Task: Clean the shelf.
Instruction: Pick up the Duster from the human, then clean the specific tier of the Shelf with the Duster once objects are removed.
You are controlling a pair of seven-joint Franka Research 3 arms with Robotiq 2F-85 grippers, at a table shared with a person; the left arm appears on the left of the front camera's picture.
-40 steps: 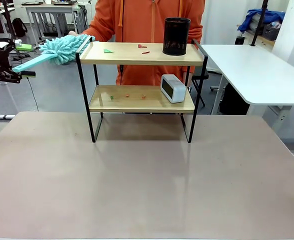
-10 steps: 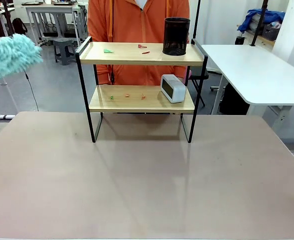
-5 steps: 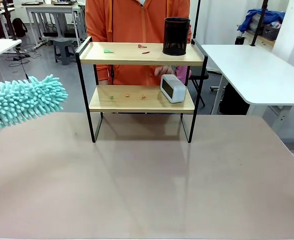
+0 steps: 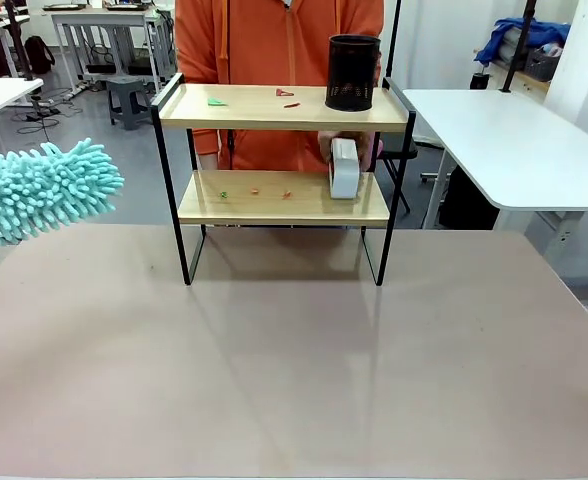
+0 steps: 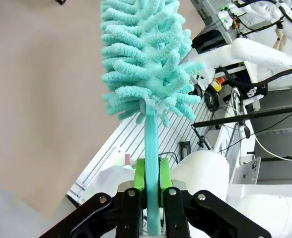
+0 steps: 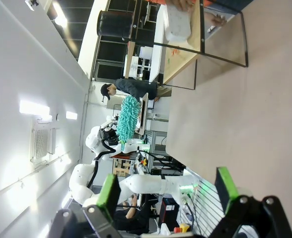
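The shelf (image 4: 274, 118) stands at the back middle of the table, with small red and green scraps (image 4: 217, 101) on its top board and more scraps (image 4: 255, 191) on the lower board. In the right wrist view the shelf (image 6: 182, 63) lies sideways at the top. My left gripper (image 5: 152, 174) is shut on the handle of a teal fluffy duster (image 5: 145, 59). The duster head (image 4: 36, 192) hangs in the air left of the shelf, apart from it. My right gripper (image 6: 167, 187) is open and holds nothing, far from the shelf.
A black mesh cup (image 4: 354, 72) stands on the top board's right end. A person in orange stands behind the shelf, one hand holding a white clock (image 4: 345, 167) tipped up on the lower board. A white table (image 4: 514, 140) is at the right. The tan table (image 4: 294, 350) stretches in front.
The duster swung down from the upper left to beside the shelf, then rose a little. The person's hand reached in, gripped the clock and turned it up on edge.
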